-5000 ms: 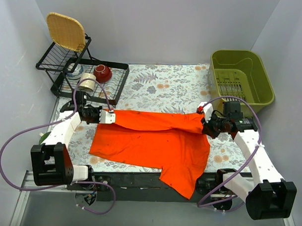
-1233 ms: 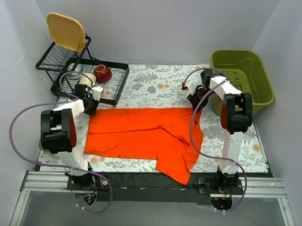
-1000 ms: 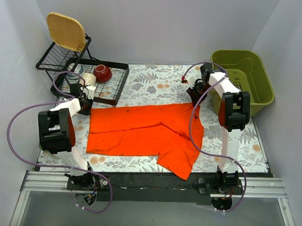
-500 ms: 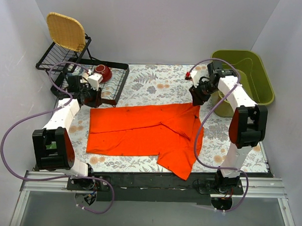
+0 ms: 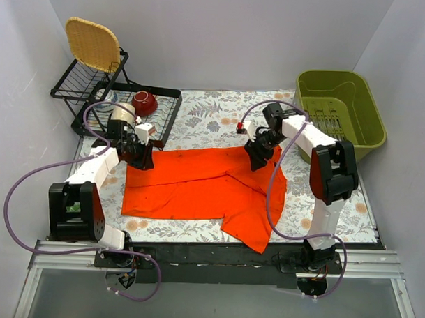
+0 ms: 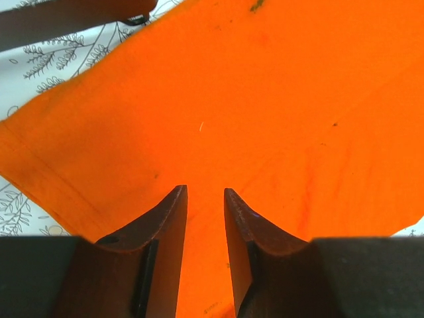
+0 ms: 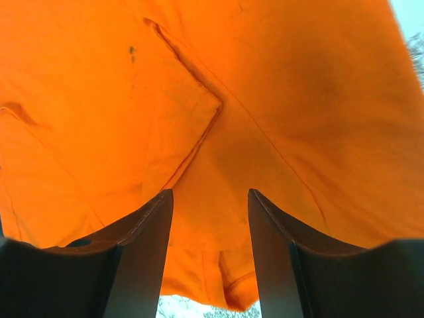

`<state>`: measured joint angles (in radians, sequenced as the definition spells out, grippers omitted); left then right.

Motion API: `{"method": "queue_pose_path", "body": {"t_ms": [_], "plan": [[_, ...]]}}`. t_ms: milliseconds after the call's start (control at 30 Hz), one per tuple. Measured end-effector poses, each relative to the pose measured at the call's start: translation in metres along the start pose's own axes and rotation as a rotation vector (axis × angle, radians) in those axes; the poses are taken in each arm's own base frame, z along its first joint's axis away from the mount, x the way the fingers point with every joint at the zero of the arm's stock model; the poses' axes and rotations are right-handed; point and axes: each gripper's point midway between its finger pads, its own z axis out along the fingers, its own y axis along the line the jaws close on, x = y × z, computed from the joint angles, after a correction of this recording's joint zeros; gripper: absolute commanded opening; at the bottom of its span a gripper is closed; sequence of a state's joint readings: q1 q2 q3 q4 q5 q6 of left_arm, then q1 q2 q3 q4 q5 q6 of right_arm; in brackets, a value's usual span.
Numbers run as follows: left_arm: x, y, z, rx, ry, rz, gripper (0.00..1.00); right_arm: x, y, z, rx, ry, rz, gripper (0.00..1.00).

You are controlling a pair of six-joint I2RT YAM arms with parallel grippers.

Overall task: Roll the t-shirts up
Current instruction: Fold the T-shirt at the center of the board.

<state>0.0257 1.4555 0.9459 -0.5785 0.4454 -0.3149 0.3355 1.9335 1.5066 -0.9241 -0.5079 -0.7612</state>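
Note:
The orange-red t-shirt point(image 5: 197, 186) lies spread flat on the floral mat, one sleeve trailing toward the near edge at the right. My left gripper point(image 5: 145, 160) hovers over the shirt's far left corner. In the left wrist view its jaws point(image 6: 205, 193) stand a little apart, with only flat cloth point(image 6: 265, 99) under them. My right gripper point(image 5: 256, 160) is above the shirt's far right part. In the right wrist view it point(image 7: 210, 194) is open wider over a folded seam point(image 7: 192, 99), and nothing is pinched.
A black dish rack point(image 5: 165, 122) at the back left holds a red bowl point(image 5: 144, 102), a white cup point(image 5: 122, 113) and a woven tray point(image 5: 93, 43). A green bin point(image 5: 338, 111) stands at the back right. The floral mat point(image 5: 214, 121) shows bare beyond the shirt.
Both grippers opened and let go of the shirt's far corners. Both moved inward and toward the near side, over the cloth. The shirt now lies flat.

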Motion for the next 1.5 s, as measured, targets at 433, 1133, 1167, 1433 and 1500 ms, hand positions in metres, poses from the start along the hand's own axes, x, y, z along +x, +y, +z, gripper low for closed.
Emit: {"method": "queue_pose_path", "body": {"t_ms": [433,1133,1167,1433,1500], "plan": [[0.011,-0.006,-0.011,-0.018,-0.002,0.004,0.30,-0.009,0.005,0.029,-0.086,0.010,-0.003,0.59],[0.019,-0.006,-0.019,-0.046,0.011,0.004,0.30,-0.025,0.009,0.066,-0.136,0.037,-0.040,0.39],[0.018,-0.006,-0.019,-0.046,0.008,0.005,0.30,-0.024,0.011,0.068,-0.137,0.044,-0.044,0.36],[0.013,-0.006,-0.023,-0.052,-0.016,0.016,0.31,-0.017,0.049,0.079,-0.134,0.121,-0.123,0.31],[0.009,-0.007,-0.026,-0.053,-0.036,0.025,0.31,-0.017,0.059,0.080,-0.117,0.141,-0.158,0.31]]}}
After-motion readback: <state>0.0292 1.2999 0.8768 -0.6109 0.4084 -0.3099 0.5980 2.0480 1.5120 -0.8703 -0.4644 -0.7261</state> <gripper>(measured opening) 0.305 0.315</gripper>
